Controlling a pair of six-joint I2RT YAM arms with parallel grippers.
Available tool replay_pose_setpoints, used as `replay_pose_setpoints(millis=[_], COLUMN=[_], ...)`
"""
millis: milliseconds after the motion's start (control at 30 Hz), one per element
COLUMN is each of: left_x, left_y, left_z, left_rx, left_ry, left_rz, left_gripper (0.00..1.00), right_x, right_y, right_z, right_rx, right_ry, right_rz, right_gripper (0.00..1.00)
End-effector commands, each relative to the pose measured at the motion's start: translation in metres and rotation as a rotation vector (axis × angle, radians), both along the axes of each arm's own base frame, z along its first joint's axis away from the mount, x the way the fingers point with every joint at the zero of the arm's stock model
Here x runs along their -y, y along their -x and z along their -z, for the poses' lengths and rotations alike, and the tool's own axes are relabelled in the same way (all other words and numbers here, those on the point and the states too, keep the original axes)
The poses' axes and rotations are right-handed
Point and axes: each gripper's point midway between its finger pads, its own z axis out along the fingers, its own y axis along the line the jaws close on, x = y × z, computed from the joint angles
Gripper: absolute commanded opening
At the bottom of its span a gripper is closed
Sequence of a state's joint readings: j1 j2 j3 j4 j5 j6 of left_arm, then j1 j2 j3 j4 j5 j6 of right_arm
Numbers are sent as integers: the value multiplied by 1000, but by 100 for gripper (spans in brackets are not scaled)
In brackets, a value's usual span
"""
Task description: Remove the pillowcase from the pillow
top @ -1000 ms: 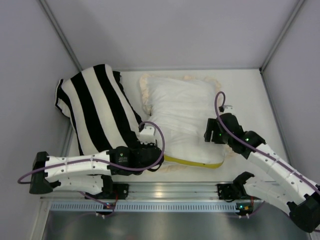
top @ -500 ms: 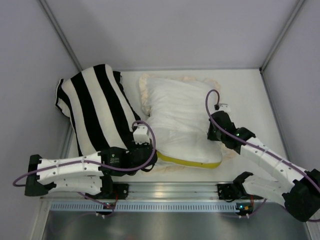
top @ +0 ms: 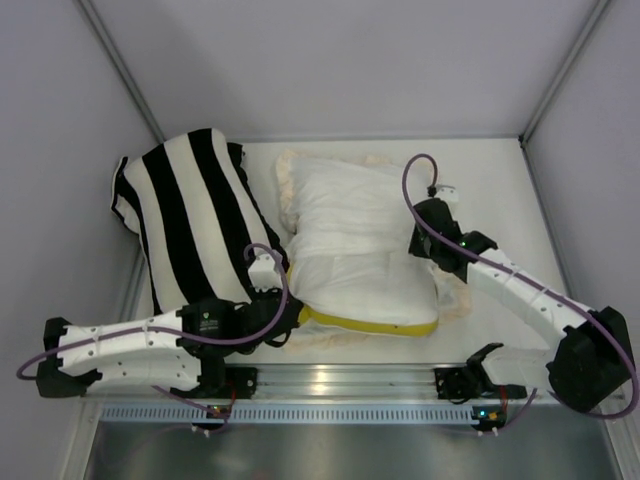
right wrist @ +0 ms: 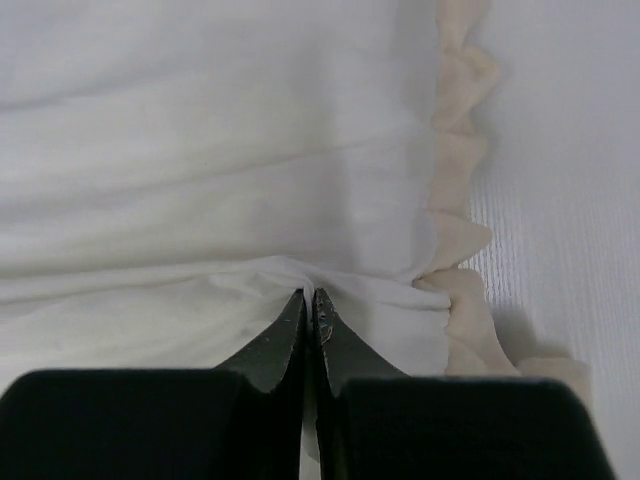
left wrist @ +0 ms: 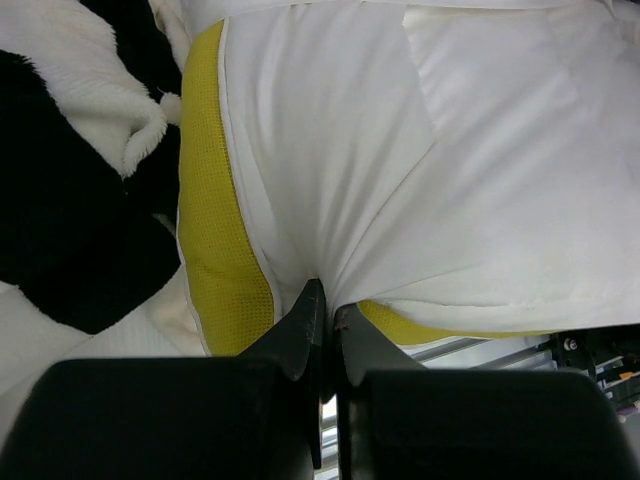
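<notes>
The pillow (top: 365, 290) lies mid-table, white, with its yellow band (top: 370, 325) along the near edge. The pillowcase (top: 350, 195) covers its far part, cream-white side up, the ruffled frill (top: 288, 185) around it. My left gripper (top: 293, 312) is at the pillow's near-left corner. In the left wrist view this gripper (left wrist: 328, 300) is shut on a pinch of white pillow (left wrist: 420, 150) fabric beside the yellow band (left wrist: 215, 250). My right gripper (top: 418, 245) is at the right side. In its wrist view the gripper (right wrist: 308, 295) is shut on a pillowcase (right wrist: 200, 150) fold near the frill (right wrist: 460, 200).
A black-and-white striped cushion (top: 195, 215) lies against the left wall, touching the pillow's left side. The white table (top: 500, 190) is boxed in by grey walls on three sides. A metal rail (top: 340, 380) runs along the near edge by the arm bases.
The right gripper moved in toward the pillow's right side and shut on the pillowcase. The left arm drew back toward the near left, pulling the pillow corner and baring more yellow band.
</notes>
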State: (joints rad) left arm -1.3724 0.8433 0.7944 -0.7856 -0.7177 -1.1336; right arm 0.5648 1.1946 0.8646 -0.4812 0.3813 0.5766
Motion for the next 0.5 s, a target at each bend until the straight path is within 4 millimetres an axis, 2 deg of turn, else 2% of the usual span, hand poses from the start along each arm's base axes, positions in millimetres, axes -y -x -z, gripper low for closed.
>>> replay_pose_setpoints(millis=[0, 67, 200, 267, 367, 467], left_x=[-15, -19, -27, -31, -32, -31], left_y=[-4, -3, -2, -1, -1, -3], left_z=[-6, -7, -9, -8, -8, -4], left_rx=[17, 14, 12, 13, 13, 13], left_ry=[21, 28, 46, 45, 43, 20], left_rz=[-56, -60, -69, -75, -76, -81], left_gripper=[0, 0, 0, 0, 0, 0], right_x=[20, 27, 64, 71, 68, 60], right_y=[-43, -56, -81, -89, -90, -82], right_z=[-33, -26, -12, 2, 14, 16], right_rx=[114, 90, 49, 11, -25, -10], right_ry=[-13, -20, -64, -105, -196, -234], right_rz=[123, 145, 250, 263, 229, 187], right_gripper=[0, 0, 0, 0, 0, 0])
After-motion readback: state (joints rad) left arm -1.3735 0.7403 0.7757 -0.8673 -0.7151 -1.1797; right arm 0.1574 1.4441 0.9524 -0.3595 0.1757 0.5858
